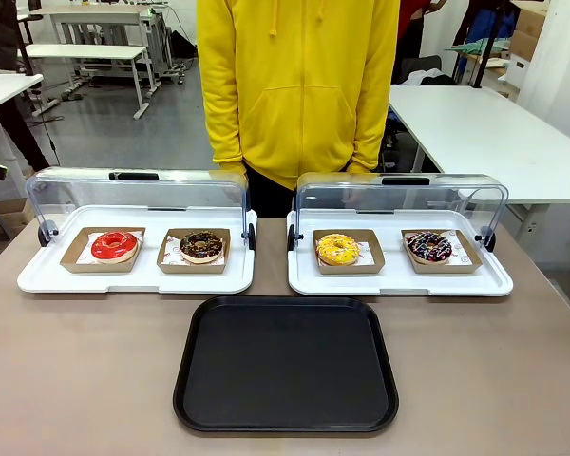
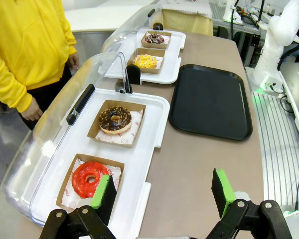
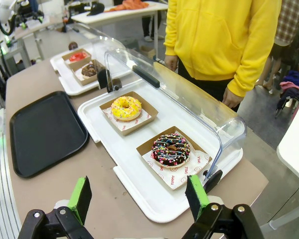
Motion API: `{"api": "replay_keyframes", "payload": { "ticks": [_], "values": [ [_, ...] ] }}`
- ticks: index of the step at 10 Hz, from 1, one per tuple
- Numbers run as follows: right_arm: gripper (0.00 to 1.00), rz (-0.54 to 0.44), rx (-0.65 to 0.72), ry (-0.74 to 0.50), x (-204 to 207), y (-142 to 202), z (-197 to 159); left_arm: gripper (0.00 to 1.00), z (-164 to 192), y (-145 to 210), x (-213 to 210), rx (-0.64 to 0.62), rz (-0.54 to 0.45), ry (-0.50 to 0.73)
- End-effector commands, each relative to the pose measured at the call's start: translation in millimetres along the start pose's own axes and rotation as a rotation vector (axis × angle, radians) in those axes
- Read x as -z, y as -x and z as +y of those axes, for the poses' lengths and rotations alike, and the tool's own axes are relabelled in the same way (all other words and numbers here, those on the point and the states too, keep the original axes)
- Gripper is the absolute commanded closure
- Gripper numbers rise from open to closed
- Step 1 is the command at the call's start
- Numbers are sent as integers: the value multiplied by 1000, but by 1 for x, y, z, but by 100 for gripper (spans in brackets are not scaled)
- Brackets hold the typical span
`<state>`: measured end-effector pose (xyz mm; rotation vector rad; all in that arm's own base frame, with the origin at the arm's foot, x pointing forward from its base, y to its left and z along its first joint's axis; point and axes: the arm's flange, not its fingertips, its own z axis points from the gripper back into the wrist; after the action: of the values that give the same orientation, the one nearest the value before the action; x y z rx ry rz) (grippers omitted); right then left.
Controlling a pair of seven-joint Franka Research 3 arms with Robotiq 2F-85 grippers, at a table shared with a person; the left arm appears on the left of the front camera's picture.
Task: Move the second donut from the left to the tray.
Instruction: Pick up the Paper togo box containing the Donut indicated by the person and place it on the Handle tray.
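Chocolate-glazed, the second donut from the left (image 2: 114, 119) sits in its cardboard holder (image 2: 94, 130) just past the tray's (image 2: 209, 99) far-left corner, ahead of the nearer, wide-open left gripper (image 2: 162, 191).

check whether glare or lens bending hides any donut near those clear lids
Front view: soft even light, the dark chocolate-glazed ring donut sharp, the large black plastic tray free of glare. Left wrist view: wide-angle bending along the table edge, pale reflections on the raised clear plastic lid, none over that donut. Right wrist view: same bending, streaks on the other clear lid, the yellow-glazed donut crisp.
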<state>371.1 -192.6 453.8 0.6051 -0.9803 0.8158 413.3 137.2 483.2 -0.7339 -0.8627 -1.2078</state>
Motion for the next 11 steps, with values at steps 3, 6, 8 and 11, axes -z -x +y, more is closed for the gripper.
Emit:
{"api": "replay_keyframes", "payload": {
  "ticks": [3, 6, 8, 11],
  "values": [
    [0, -24, -18, 5, 1, -1, -2, 0, 1, -3, -1, 2, -2, 1],
    [0, -24, -18, 5, 1, -1, -2, 0, 1, -3, -1, 2, -2, 1],
    [0, -24, -18, 5, 1, -1, -2, 0, 1, -3, -1, 2, -2, 1],
    [0, -24, -18, 5, 1, -1, -2, 0, 1, -3, -1, 2, -2, 1]
  ]
}}
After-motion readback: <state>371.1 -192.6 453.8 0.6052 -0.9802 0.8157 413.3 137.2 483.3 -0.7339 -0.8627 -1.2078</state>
